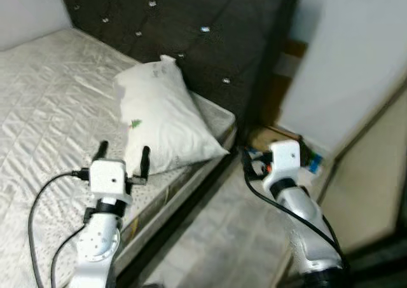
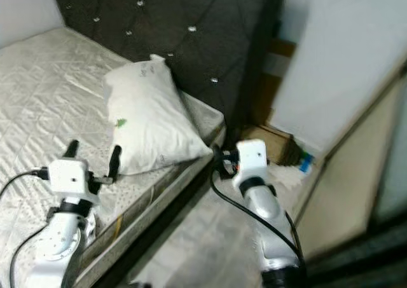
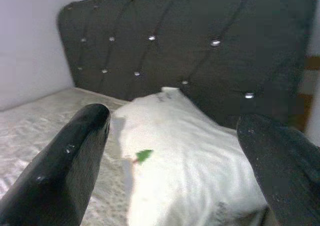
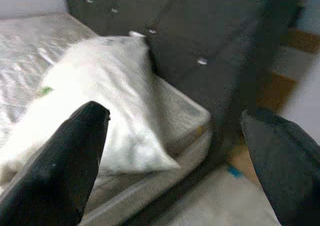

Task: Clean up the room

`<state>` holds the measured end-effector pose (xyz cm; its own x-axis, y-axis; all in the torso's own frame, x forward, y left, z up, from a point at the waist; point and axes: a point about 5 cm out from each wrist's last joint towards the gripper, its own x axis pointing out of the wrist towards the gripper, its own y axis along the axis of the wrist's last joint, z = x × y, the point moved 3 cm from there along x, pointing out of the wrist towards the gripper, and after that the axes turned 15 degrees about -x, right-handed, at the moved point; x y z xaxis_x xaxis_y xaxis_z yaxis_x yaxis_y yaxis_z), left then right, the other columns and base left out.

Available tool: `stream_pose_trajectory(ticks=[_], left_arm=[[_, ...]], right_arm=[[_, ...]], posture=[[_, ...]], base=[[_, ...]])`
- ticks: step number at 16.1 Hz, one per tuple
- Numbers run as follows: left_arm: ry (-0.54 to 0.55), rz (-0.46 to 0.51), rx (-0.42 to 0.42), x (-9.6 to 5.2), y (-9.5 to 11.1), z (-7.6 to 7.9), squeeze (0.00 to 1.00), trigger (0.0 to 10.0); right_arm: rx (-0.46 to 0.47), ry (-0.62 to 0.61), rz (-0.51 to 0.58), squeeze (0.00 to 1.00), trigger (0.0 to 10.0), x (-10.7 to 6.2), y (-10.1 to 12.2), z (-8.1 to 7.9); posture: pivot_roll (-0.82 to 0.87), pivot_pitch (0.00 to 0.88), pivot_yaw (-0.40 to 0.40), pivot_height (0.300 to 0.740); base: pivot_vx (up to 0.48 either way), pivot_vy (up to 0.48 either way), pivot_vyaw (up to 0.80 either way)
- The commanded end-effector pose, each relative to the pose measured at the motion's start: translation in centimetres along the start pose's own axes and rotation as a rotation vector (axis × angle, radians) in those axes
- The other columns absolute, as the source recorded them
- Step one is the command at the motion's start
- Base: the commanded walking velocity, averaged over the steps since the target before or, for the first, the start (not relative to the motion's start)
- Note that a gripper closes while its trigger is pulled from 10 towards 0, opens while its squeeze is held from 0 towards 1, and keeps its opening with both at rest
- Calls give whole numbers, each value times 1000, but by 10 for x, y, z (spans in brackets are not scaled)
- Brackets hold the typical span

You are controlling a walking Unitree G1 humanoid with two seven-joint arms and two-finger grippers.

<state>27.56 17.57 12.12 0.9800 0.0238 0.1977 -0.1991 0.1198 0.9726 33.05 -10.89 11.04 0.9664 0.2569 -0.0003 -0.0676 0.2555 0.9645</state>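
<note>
White and plump, the pillow [image 1: 164,116] lies at the mattress's [image 1: 44,97] head-end corner, its top against the dark tufted headboard [image 1: 184,27] and its lower corner reaching the mattress's side edge. A small green mark shows on its cover. The left gripper [image 1: 122,156] hovers over the mattress near that side edge, just short of the pillow's lower end, black fingers [image 3: 75,156] spread wide with nothing between them. The right gripper [image 4: 175,161] is off the bed, over the pale floor [image 1: 222,237] beside the bed frame, pointed at the pillow's corner, jaws apart and empty. A cardboard box [image 1: 270,137] sits on the floor by the headboard's end.
</note>
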Motion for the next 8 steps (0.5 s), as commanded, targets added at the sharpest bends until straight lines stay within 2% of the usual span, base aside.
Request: stream_pose_trajectory(ticks=[1, 4, 6, 7, 8], left_arm=[[-6, 3, -7, 1, 1, 4, 0, 10000], [38, 0, -4, 1, -1, 3, 0, 10000], [106, -6, 2, 3, -3, -1, 0, 10000], [135, -18, 39, 3, -3, -3, 0, 10000], [128, -44, 39, 4, -5, -2, 0, 10000]], right_arm=[[-8, -16, -16, 0, 10000, -3, -4, 7], [-12, -14, -12, 0, 10000, -2, -3, 6], [-26, -9, -9, 0, 10000, -1, -2, 4], [-20, -11, -11, 0, 10000, -1, -3, 4], [-18, -13, -12, 0, 10000, -1, -3, 4]], posture=[[21, 118, -95, 740], [19, 121, -95, 740], [18, 123, -95, 740], [17, 124, -94, 740], [17, 124, -94, 740]], base=[[300, 0, 0], [0, 0, 0], [0, 0, 800], [0, 0, 800], [0, 0, 800]])
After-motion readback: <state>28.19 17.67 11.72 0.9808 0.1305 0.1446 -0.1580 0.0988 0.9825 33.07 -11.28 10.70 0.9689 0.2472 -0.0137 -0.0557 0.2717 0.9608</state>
